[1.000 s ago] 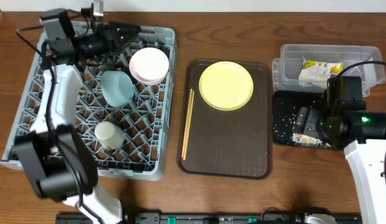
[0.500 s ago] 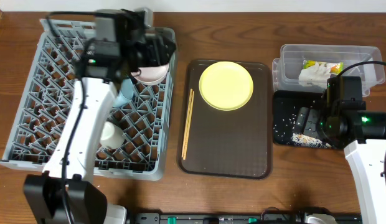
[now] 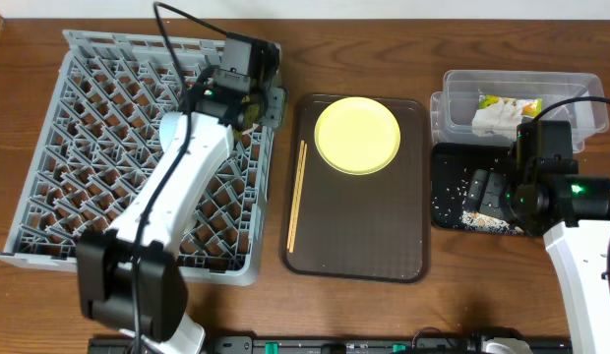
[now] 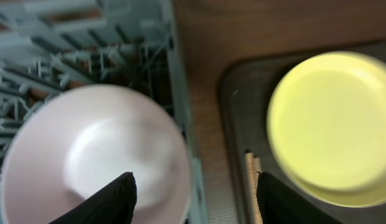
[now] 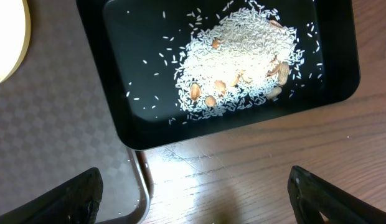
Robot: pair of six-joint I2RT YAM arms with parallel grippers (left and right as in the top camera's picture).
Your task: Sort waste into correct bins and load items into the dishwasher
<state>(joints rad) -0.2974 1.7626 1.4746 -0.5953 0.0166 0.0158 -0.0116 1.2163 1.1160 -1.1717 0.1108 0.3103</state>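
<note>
While the left gripper hangs over the edge of the dishwasher rack with its two dark, wedge-shaped fingers spread wide and nothing caught between them, the white bowl lies below the jaw on the left of the wrist view. It is a smooth, glossy round with a shallow hollow, resting inside the rack. The rack is grey moulded plastic, a diagonal lattice of thin ribs, and its low side wall runs straight down between the jaws. Past the other jaw sits the round yellow-green plate, matte and flat-rimmed, on the brown serving tray. The thin wooden chopsticks lie just inside that jaw, beside the plate's edge.

The right gripper is likewise released, its black fingers far apart, with bare wood-grain table between them. Ahead of the jaws is the shallow black tray, glossy plastic with rounded corners. It holds pale rice-like crumbs heaped in a loose mound, stray grains scattered around and a few tan nut-like pieces among them.

In the overhead view the clear tub lies beyond the black tray from the right jaws, translucent and rectangular, holding the crumpled white tissue and the printed green-yellow wrapper
</note>
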